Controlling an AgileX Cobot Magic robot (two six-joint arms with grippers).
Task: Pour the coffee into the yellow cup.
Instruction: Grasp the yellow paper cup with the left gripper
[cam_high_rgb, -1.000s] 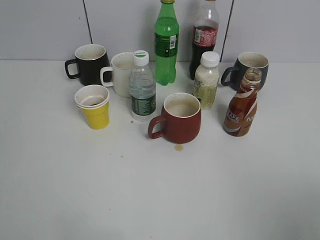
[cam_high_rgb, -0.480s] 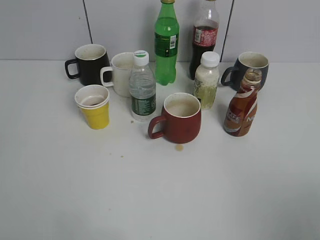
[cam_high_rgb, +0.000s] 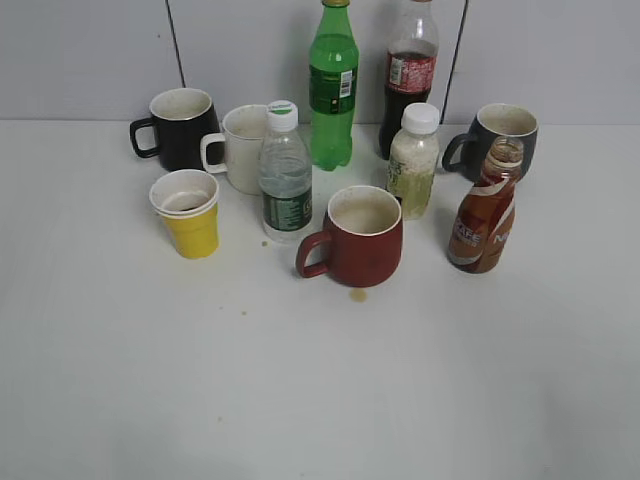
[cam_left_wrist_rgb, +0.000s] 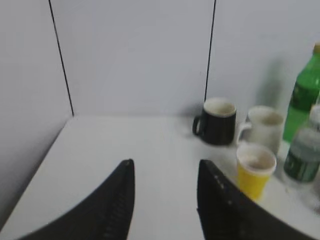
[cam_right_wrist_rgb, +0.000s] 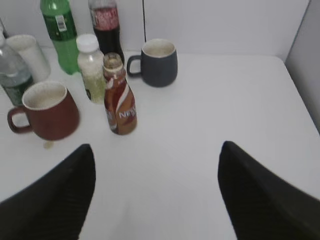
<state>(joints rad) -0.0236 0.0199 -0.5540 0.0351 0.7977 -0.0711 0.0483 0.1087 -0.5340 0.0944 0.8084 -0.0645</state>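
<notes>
The coffee bottle (cam_high_rgb: 484, 212) is small, curvy and brown with a red-and-white swirl label and an open mouth; it stands upright at the right of the table and shows in the right wrist view (cam_right_wrist_rgb: 119, 97). The yellow cup (cam_high_rgb: 187, 213) stands upright at the left, white inside; it also shows in the left wrist view (cam_left_wrist_rgb: 254, 170). My left gripper (cam_left_wrist_rgb: 165, 167) is open and empty, left of and nearer than the yellow cup. My right gripper (cam_right_wrist_rgb: 157, 150) is wide open and empty, nearer than and right of the coffee bottle. Neither gripper shows in the exterior view.
A red mug (cam_high_rgb: 356, 237), a water bottle (cam_high_rgb: 285, 180), a cream-white mug (cam_high_rgb: 240, 148), a black mug (cam_high_rgb: 180, 128), a green bottle (cam_high_rgb: 333, 85), a cola bottle (cam_high_rgb: 408, 75), a white-capped bottle (cam_high_rgb: 412, 161) and a dark grey mug (cam_high_rgb: 500, 136) crowd the back. A small stain (cam_high_rgb: 358, 294) lies before the red mug.
</notes>
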